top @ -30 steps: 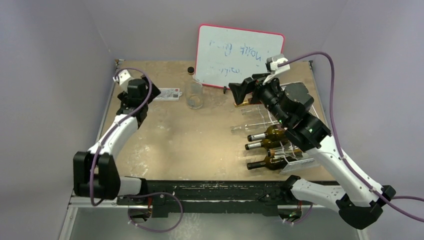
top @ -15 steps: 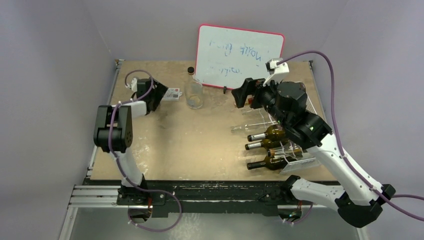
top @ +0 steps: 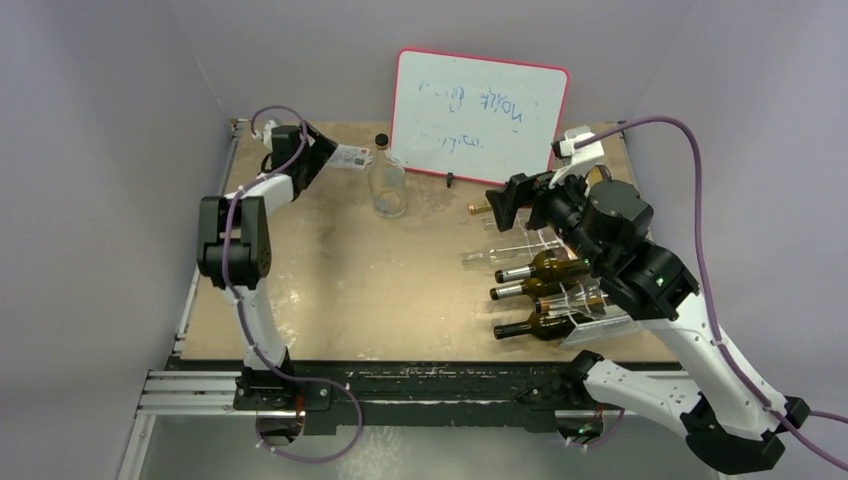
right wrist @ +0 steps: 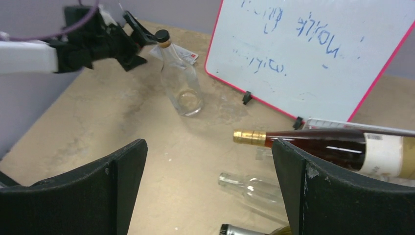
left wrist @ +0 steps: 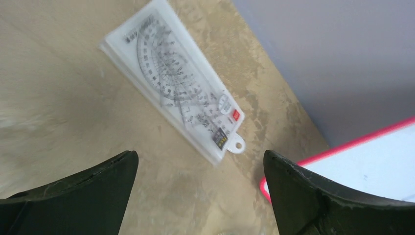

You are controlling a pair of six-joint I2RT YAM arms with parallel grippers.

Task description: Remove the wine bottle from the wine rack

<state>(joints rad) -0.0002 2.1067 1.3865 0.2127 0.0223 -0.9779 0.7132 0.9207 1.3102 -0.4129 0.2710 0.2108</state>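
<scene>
Bottles (top: 545,265), maybe six, lie in wine rack (top: 598,327).

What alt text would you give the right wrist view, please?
The open right gripper faces a gold-capped wine bottle lying on its side on the right. Beyond, a clear bottle stands on the tan table beside a red-framed whiteboard.

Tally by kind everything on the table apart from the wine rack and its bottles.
Whiteboard: 1
Upright clear glass bottle: 1
Protractor set: 1
Total: 3
</scene>
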